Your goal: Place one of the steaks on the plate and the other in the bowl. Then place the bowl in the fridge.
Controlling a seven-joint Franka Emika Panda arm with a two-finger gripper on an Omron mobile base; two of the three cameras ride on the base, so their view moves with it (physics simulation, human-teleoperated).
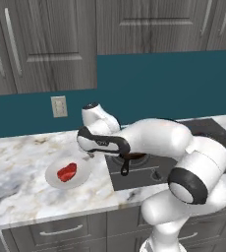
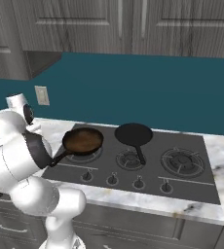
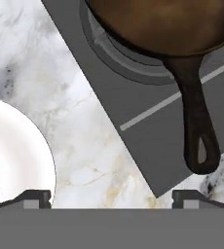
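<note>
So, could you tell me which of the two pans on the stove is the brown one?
It is the skillet on the front-left burner, with a rusty brown inside and its handle pointing toward the counter edge. The other pan, behind and to its right, is flat black.

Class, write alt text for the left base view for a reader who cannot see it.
A white robot arm reaches over a marble counter, its claw open, beside a white plate holding one raw red steak. To the plate's right, a dark skillet sits on a black stovetop, below a teal backsplash and grey cabinets.
</note>
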